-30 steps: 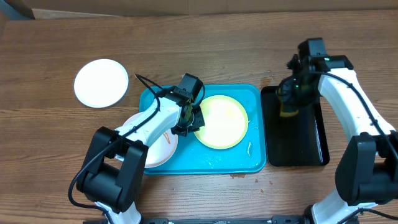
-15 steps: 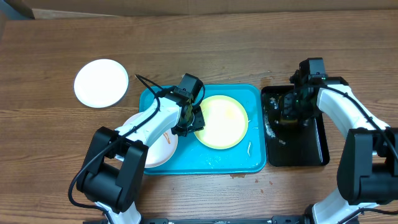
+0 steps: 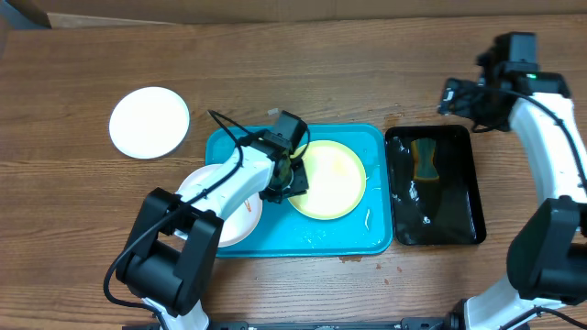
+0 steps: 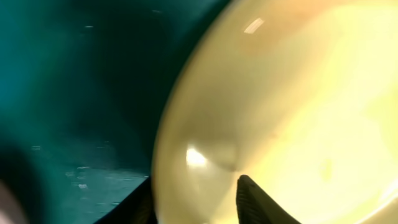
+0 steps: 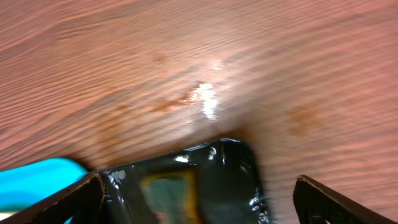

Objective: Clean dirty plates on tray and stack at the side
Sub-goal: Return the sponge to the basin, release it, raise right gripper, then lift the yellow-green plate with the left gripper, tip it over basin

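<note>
A pale yellow-green plate (image 3: 330, 180) lies on the turquoise tray (image 3: 367, 137). My left gripper (image 3: 295, 174) stands open at its left rim. In the left wrist view the gripper (image 4: 196, 182) has one finger outside the plate (image 4: 298, 106) and one finger (image 4: 255, 202) over its inside. A white plate (image 3: 234, 218) with orange smears lies at the tray's left, partly under my left arm. A clean white plate (image 3: 149, 122) sits on the table at far left. My right gripper (image 3: 456, 96) hangs open and empty above the back edge of the black tray (image 3: 459, 225).
A yellow-edged sponge (image 3: 424, 158) lies in the wet black tray (image 5: 239, 165), seen below my right gripper (image 5: 208, 205) as the sponge (image 5: 171, 193). Crumbs and a whitish scrap (image 3: 365, 218) lie on the turquoise tray. Bare wood lies behind the trays.
My right gripper opened, left the sponge in the black tray, and rose back and to the right. My left gripper's jaws widened at the yellow-green plate's rim.
</note>
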